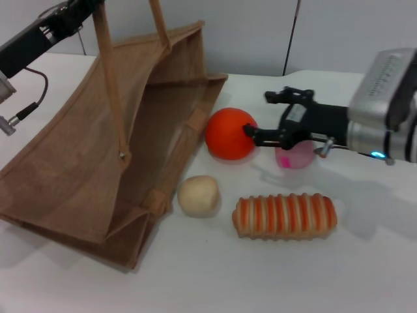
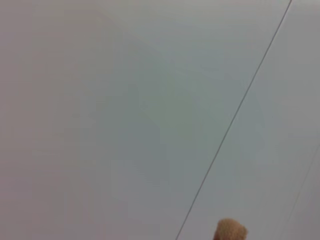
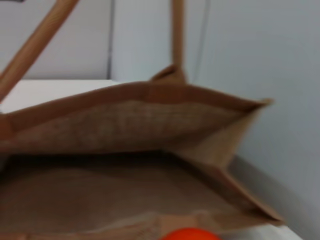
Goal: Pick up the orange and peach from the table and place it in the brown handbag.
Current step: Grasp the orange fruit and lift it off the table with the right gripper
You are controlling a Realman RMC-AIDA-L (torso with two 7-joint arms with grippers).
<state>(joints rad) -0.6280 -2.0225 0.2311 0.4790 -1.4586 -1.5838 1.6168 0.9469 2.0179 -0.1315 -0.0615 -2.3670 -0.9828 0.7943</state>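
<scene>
One orange [image 1: 229, 133] touching the wide open right gripper [image 1: 257, 116], one peach [image 1: 294, 155] under it, one brown handbag [image 1: 85, 163] beyond, left gripper [image 1: 65, 16] up high, its jaws nearly closed

Count: one orange [image 1: 230, 134], one peach [image 1: 294, 156], one beige ball [image 1: 199, 195], one striped loaf [image 1: 285, 216], one brown handbag [image 1: 85, 169].

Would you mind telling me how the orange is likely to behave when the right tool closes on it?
The orange looks smooth and round, so it may slip or roll toward the handbag if nudged. The right tool is open with one finger at its side; an off-centre squeeze could probably push it away.
</scene>
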